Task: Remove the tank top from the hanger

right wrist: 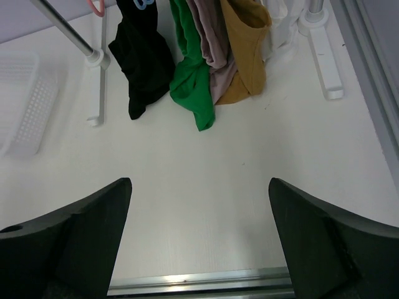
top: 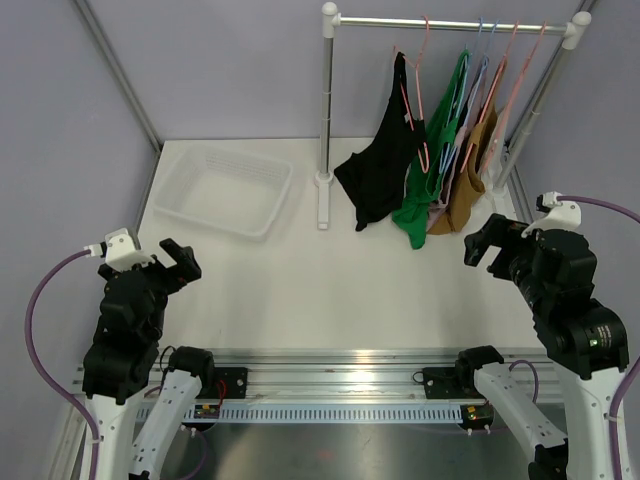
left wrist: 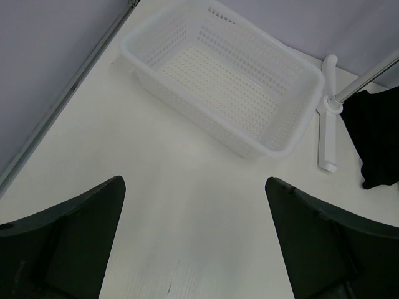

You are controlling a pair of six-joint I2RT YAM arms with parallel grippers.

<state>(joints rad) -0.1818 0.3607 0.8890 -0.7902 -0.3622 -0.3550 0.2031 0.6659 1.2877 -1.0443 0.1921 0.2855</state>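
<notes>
Several tank tops hang on hangers from a rail [top: 450, 24] at the back right: a black one [top: 382, 160] on a pink hanger [top: 412, 75], then green [top: 425, 170], mauve [top: 452, 165] and tan [top: 470, 180]. They also show in the right wrist view: black [right wrist: 143, 56], green [right wrist: 193, 81], tan [right wrist: 246, 37]. My left gripper [top: 178, 262] is open and empty at the near left, above bare table [left wrist: 194, 187]. My right gripper [top: 490, 242] is open and empty at the near right, below the tan top, apart from the clothes [right wrist: 199, 187].
A white perforated basket [top: 222, 190] stands at the back left; it also shows in the left wrist view [left wrist: 293, 134]. The rack's left post and white foot [top: 323, 190] stand between basket and clothes. Grey walls close in the table. A metal rail [top: 340, 385] runs along the near edge.
</notes>
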